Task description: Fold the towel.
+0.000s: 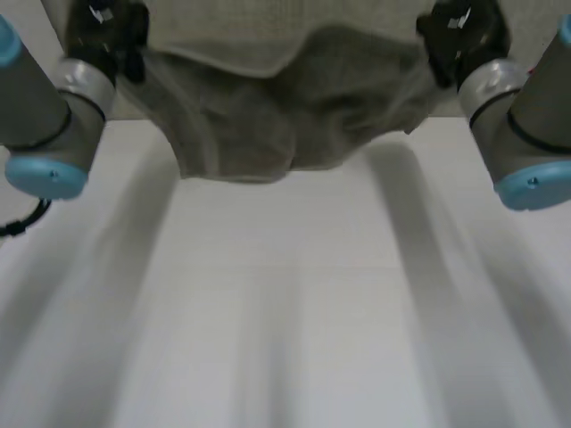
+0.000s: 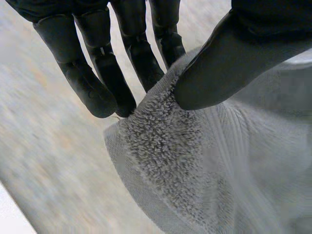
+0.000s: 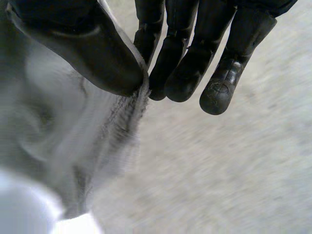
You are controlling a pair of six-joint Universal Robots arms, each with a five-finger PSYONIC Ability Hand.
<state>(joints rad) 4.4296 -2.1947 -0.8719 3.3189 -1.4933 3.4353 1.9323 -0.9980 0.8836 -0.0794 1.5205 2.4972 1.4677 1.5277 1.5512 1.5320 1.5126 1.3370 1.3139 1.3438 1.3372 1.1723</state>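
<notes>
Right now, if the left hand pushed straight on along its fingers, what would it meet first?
Likely the towel it pinches, bunched at the fingertips of the left hand; beyond that lies a grey surface, depth unclear.

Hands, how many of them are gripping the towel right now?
2. The left hand pinches a corner of the towel between thumb and fingers; the right hand pinches the edge at the opposite end. The towel sags between them.

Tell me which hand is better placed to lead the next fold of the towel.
Left, probably. The left hand pinches a corner of the towel with its thumb well onto the cloth. The right hand pinches only the very edge.
</notes>
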